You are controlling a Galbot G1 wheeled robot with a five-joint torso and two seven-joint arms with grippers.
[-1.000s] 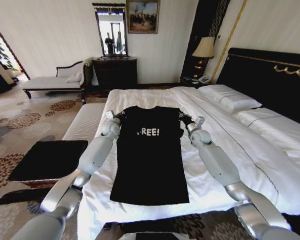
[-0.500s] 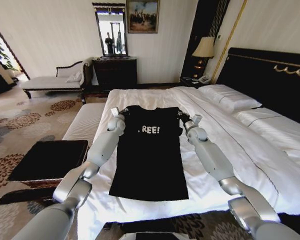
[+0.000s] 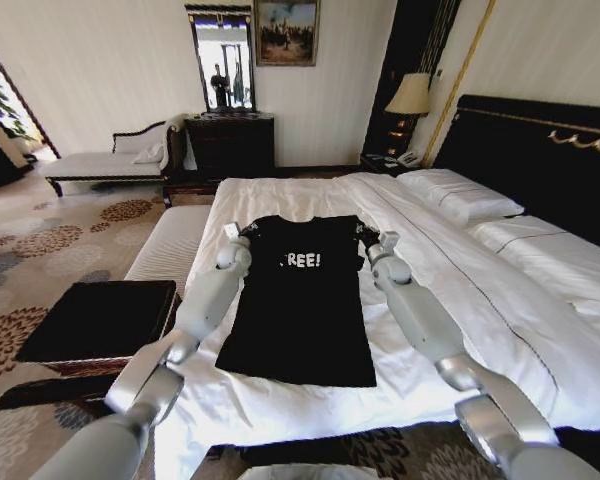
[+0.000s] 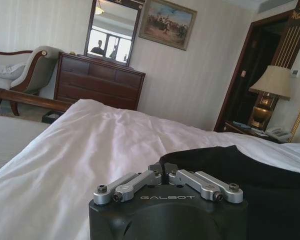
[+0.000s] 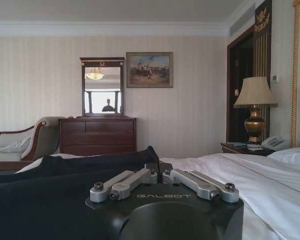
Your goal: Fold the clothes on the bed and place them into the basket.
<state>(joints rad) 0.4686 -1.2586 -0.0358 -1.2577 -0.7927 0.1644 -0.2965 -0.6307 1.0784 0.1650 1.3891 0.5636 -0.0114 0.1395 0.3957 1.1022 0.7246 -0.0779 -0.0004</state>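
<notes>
Your left gripper is pinched closed on the T-shirt at its left shoulder; in the left wrist view the fingers meet on the black fabric edge. Your right gripper is clamped on the right shoulder the same way. The shirt is held up by its shoulders above the bed, "FREE!" facing up, collar toward the far side, hem nearest you. The basket sits to your left, beside the bed, apart from the shirt.
</notes>
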